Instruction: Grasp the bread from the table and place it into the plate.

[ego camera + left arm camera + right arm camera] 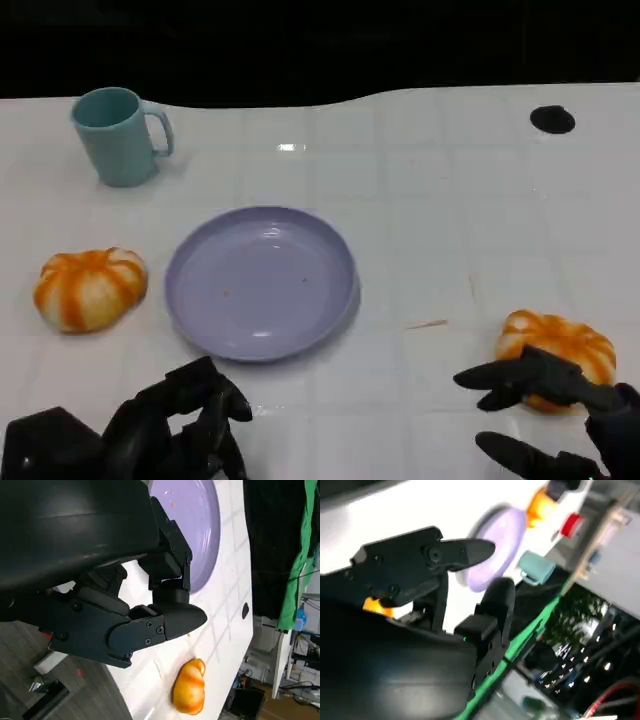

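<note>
At the lower right of the head view, the black right hand (560,420) is seen with fingers spread, holding nothing, poised just over the near edge of a round orange-and-white bread roll (560,345); contact cannot be judged. The black left hand (150,430), at the lower left, is curled in with nothing held. Nothing of the task is judged done: the shallow round lilac plate (262,282) at the centre lies bare. A 2nd orange-and-white bread roll (90,288) sits at the left, and a teal plastic mug (118,135) at the upper left. Open white desk (440,230) lies between right roll and plate. The desk's right edge is close to that roll.
</note>
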